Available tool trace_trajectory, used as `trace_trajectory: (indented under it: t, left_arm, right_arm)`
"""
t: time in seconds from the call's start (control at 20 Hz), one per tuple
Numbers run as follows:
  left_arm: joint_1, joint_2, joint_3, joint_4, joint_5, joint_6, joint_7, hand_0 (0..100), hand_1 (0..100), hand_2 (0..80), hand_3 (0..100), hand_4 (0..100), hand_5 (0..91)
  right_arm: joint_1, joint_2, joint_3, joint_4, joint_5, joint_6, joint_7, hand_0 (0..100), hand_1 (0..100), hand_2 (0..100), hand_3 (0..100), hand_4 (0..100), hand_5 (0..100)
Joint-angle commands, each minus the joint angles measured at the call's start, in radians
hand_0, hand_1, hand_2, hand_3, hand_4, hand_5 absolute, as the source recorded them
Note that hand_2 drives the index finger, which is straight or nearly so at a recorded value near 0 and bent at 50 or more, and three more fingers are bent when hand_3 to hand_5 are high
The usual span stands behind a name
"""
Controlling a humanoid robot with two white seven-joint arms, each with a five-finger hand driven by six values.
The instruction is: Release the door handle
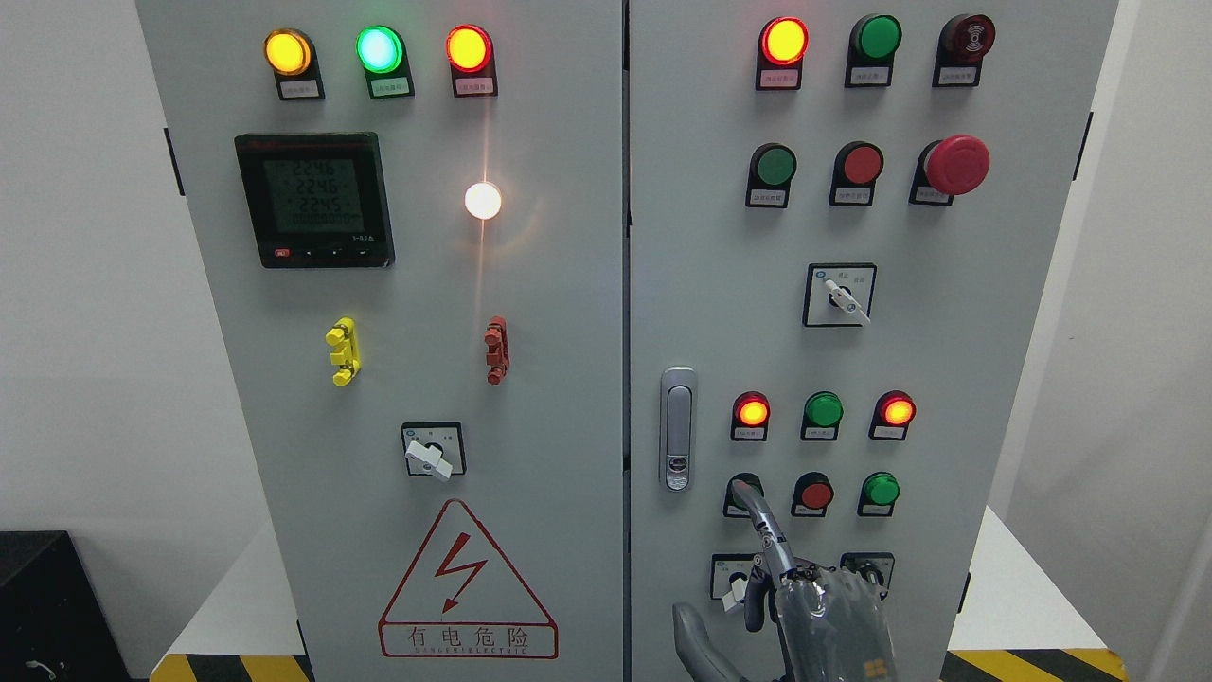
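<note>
The silver door handle (678,428) lies flat and upright against the left edge of the cabinet's right door (994,379). Nothing touches it. My right hand (757,578) rises from the bottom edge, below and to the right of the handle and apart from it. Its index finger (765,527) points up in front of the lower row of buttons. The thumb (696,644) is spread to the left, and the hand holds nothing. The left arm is out of view.
Lit indicator lamps, push buttons, a red emergency stop (956,164) and a rotary switch (840,296) cover the right door. The left door carries a meter (314,199), another switch (434,452) and a red warning triangle (467,583). Yellow-black tape marks the base.
</note>
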Motion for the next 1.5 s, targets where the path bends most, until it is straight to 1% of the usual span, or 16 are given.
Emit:
trace_trajectory:
  t: [0.0,0.1,0.2,0.25,0.35,0.55,0.7,0.9,1.0,1.05,1.15,1.2,1.45]
  left_arm:
    - [-0.026,0.0,0.0,0.029,0.001,0.0,0.0,12,56,0.0,0,0,0.0]
    - [-0.028,0.0,0.0,0.029,0.0,0.0,0.0,12,56,0.0,0,0,0.0]
    - [-0.026,0.0,0.0,0.029,0.0,0.0,0.0,12,56,0.0,0,0,0.0]
    - [-0.026,0.0,0.0,0.029,0.0,0.0,0.0,12,56,0.0,0,0,0.0]
    - [-0.026,0.0,0.0,0.029,0.0,0.0,0.0,12,56,0.0,0,0,0.0]
    - [-0.026,0.0,0.0,0.029,0.0,0.0,0.0,12,56,0.0,0,0,0.0]
    - [-0.026,0.0,0.0,0.029,0.0,0.0,0.0,12,56,0.0,0,0,0.0]
    - [-0.026,0.0,0.0,0.029,0.0,0.0,0.0,12,56,0.0,0,0,0.0]
    - [-0.028,0.0,0.0,0.029,0.0,0.0,0.0,12,56,0.0,0,0,0.0]
    - [-0.026,0.0,0.0,0.029,0.0,0.0,0.0,12,56,0.0,0,0,0.0]
    - [-0.026,0.0,0.0,0.029,0.0,0.0,0.0,12,56,0.0,0,0,0.0]
    - [-0.026,0.0,0.0,0.029,0.0,0.0,0.0,12,56,0.0,0,0,0.0]
    - [-0.026,0.0,0.0,0.029,0.0,0.0,0.0,12,56,0.0,0,0,0.0]
  right_arm:
    - [-0.034,-0.003,0.009,0.079,0.112,-0.002,-0.01,38,30,4,100,100,100]
    - [-0.046,-0.004,0.014,0.102,0.139,-0.016,-0.016,38,29,4,100,100,100]
    - [-0.054,-0.005,0.014,0.126,0.153,-0.06,-0.027,38,29,4,100,100,100]
    - [-0.057,-0.005,0.014,0.136,0.162,-0.067,-0.03,38,28,4,100,100,100]
    - [-0.066,-0.005,0.014,0.146,0.197,-0.067,-0.032,38,28,4,100,100,100]
    - [-0.121,-0.003,0.014,0.206,0.24,-0.062,-0.055,37,28,4,100,100,100]
    - [-0.128,-0.003,0.012,0.226,0.282,-0.059,-0.055,37,27,4,100,100,100]
    - [-0.131,-0.001,0.012,0.235,0.297,-0.016,-0.053,37,27,3,100,100,100]
    - [-0.141,0.0,0.012,0.248,0.299,-0.014,-0.055,37,27,3,100,100,100]
    - [-0.141,0.0,0.012,0.249,0.299,-0.002,-0.055,37,27,3,100,100,100]
    - [-0.149,0.0,0.015,0.251,0.299,0.047,-0.055,37,27,3,100,100,100]
    - [-0.151,-0.001,0.017,0.255,0.3,0.058,-0.055,37,27,3,100,100,100]
    - [-0.151,0.002,0.023,0.263,0.319,0.061,-0.055,37,27,4,100,100,100]
